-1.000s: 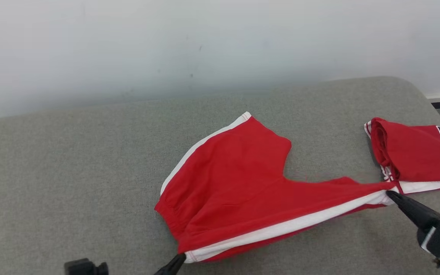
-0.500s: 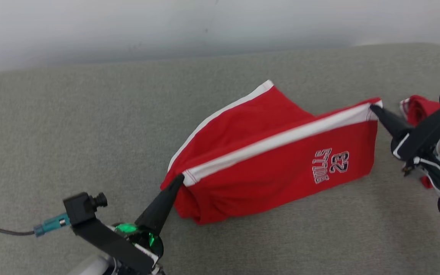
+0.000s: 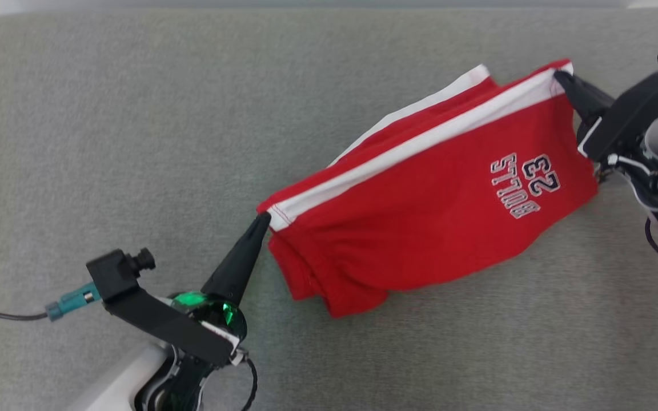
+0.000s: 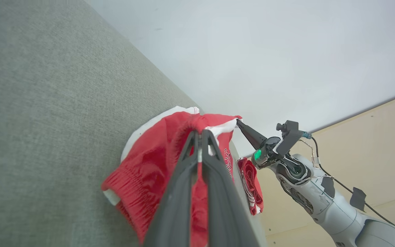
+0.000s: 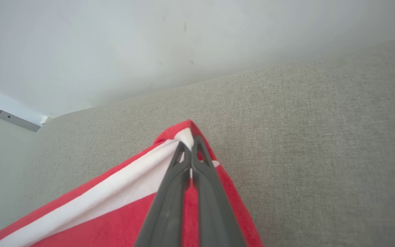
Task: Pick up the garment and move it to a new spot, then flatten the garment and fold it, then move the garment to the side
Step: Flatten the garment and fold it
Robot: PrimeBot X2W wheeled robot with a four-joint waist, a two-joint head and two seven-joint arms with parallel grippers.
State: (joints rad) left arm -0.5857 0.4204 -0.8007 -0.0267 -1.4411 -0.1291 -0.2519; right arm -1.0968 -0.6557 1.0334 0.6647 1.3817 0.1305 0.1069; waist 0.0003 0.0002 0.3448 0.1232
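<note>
Plainly, the shorts [image 3: 432, 211] are held stretched over the grey cushion [image 3: 135, 142]: one striped corner is pinched by the left gripper [image 3: 261, 220], the opposite corner by the right gripper [image 3: 560, 77].

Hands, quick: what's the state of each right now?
Left hand: closed, pinching the red shorts at the waistband corner.
Right hand: closed, pinching the same shorts at the hem corner.
</note>
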